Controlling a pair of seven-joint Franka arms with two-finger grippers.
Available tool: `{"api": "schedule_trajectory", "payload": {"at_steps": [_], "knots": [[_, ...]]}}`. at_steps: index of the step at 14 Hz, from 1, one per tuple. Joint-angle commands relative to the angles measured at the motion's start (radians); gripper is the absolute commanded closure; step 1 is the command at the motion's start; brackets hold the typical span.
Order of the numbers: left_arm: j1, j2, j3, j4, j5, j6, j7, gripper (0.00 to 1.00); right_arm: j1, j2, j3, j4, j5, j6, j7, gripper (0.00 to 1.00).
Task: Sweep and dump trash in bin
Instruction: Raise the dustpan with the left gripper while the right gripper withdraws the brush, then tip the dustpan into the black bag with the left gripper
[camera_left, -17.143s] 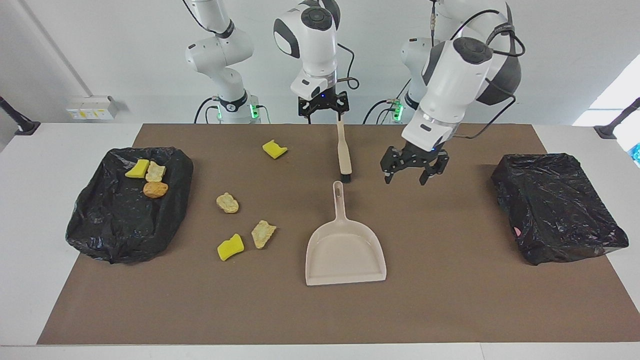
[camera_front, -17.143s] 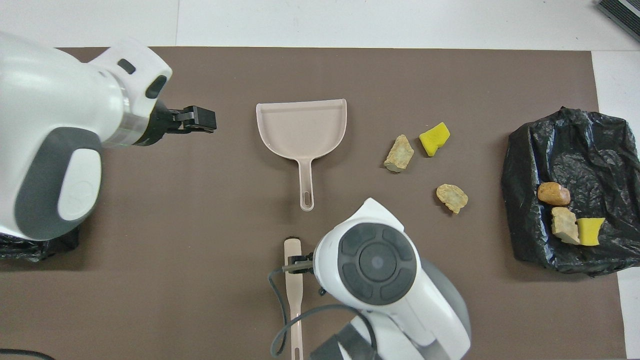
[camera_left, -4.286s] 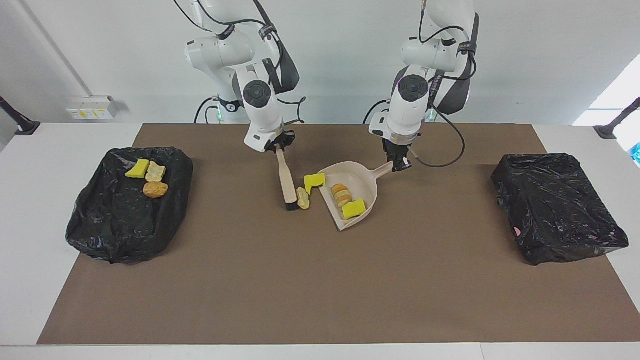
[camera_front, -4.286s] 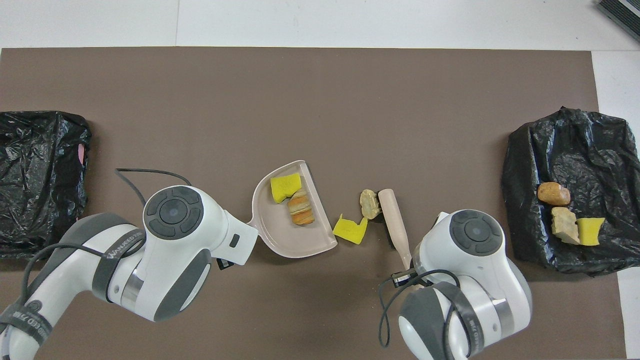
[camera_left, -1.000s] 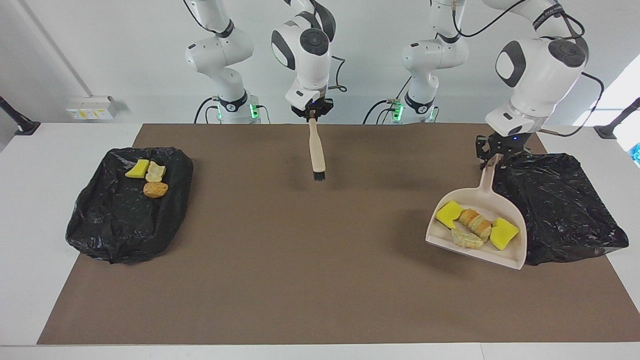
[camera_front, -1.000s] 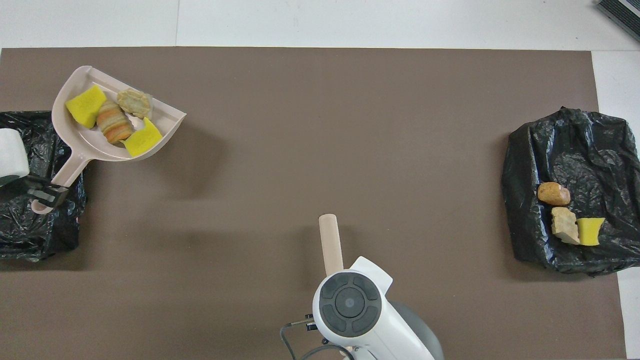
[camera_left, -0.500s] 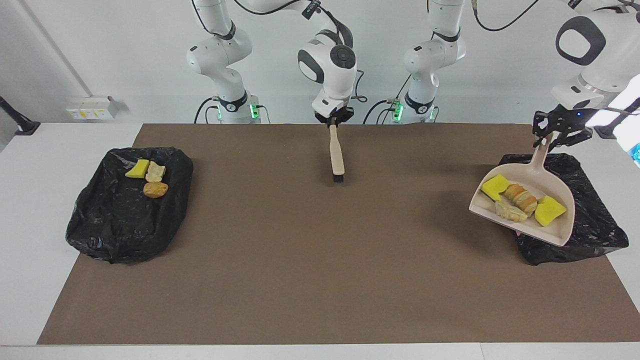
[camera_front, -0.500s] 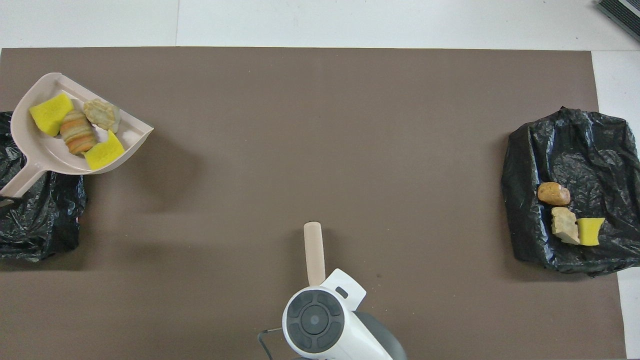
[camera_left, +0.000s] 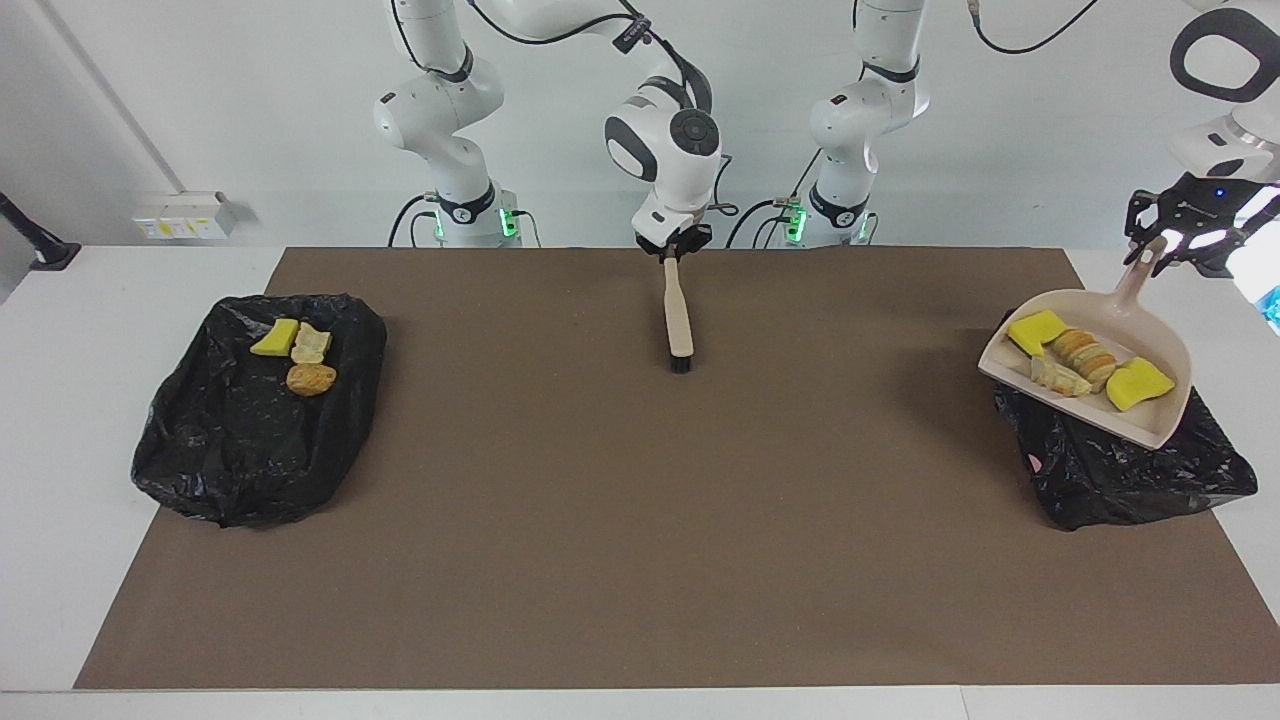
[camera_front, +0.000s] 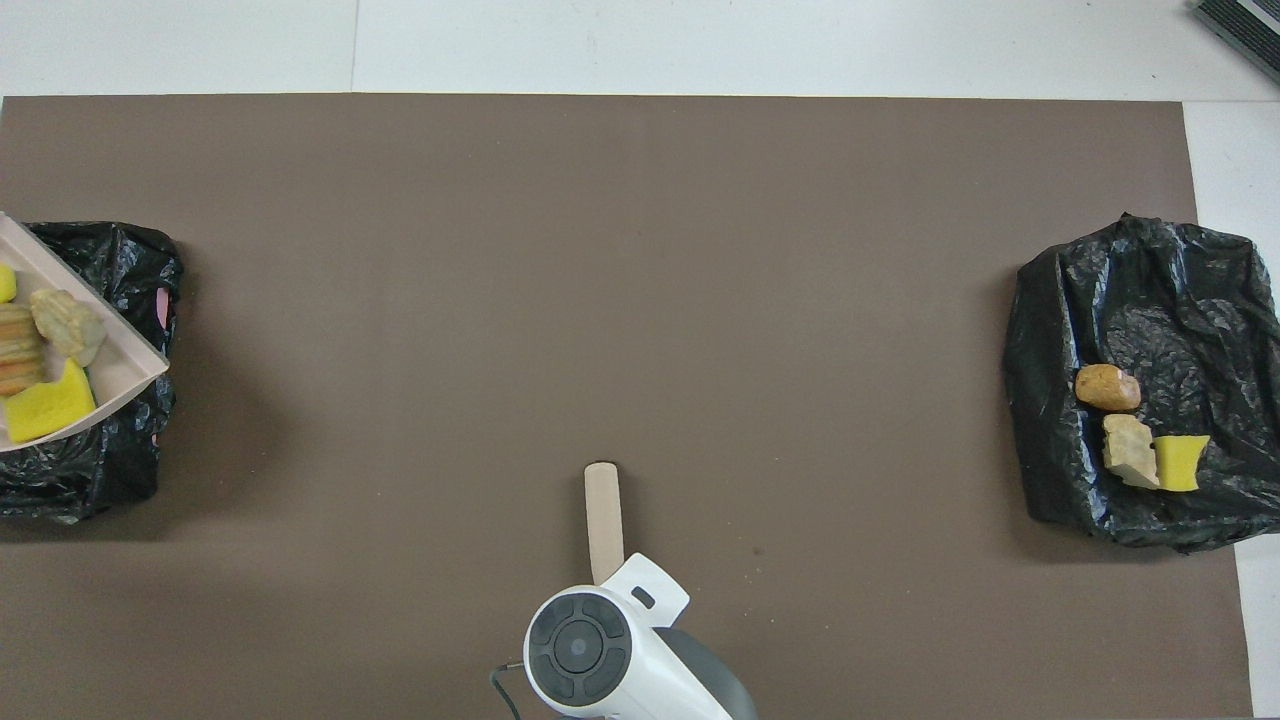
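Since a second ago the trash (camera_left: 1087, 365) rides higher in the dustpan (camera_left: 1150, 425), now over the black bin (camera_left: 1120, 470); light, loose chunks, so tip gently; left gripper (camera_left: 1160, 248) clamps the handle; right gripper (camera_left: 672, 250) clamps the brush (camera_left: 678, 318), waiting.

The trash (camera_left: 1088, 364) rides in a beige dustpan (camera_left: 1160, 425) held in the air over the black-bagged bin (camera_left: 1120, 470) at the left arm's end of the table. It is four pieces: two bright yellow sponge chunks at either end, an orange-brown banded bread lump between them, and a paler tan lump beside it. Three more pieces (camera_left: 297, 355), one yellow, one tan and one orange-brown, lie on the black bag (camera_left: 250, 440) at the right arm's end.
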Motion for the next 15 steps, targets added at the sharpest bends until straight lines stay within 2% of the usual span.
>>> {"api": "schedule_trajectory", "payload": {"at_steps": [1, 3, 4, 5, 11, 13, 15], "knots": [[0.005, -0.005, 0.043, 0.007, 0.008, 0.040, 0.105, 1.00, -0.003, -0.002, 0.001, 0.001, 0.003, 0.012, 0.012, 0.97], [0.008, 0.002, 0.068, 0.004, 0.008, 0.093, 0.148, 1.00, -0.005, -0.002, 0.001, 0.001, 0.003, 0.012, 0.010, 0.95], [0.017, 0.004, 0.071, 0.002, 0.008, 0.103, 0.150, 1.00, -0.005, -0.001, 0.001, 0.003, 0.003, 0.012, 0.009, 0.68], [0.036, 0.007, 0.071, 0.002, 0.008, 0.111, 0.153, 1.00, -0.005, -0.001, 0.001, 0.006, 0.003, 0.010, 0.004, 0.01], [0.076, 0.065, 0.074, -0.004, 0.088, 0.272, 0.287, 1.00, -0.002, 0.001, 0.001, 0.050, 0.001, -0.033, 0.012, 0.00], [0.079, 0.080, 0.077, 0.002, 0.147, 0.286, 0.315, 1.00, -0.012, -0.004, 0.001, 0.101, 0.001, -0.094, 0.012, 0.00], [0.065, 0.080, 0.074, 0.002, 0.282, 0.286, 0.326, 1.00, -0.035, -0.018, -0.001, 0.162, 0.001, -0.169, 0.005, 0.00]]}}
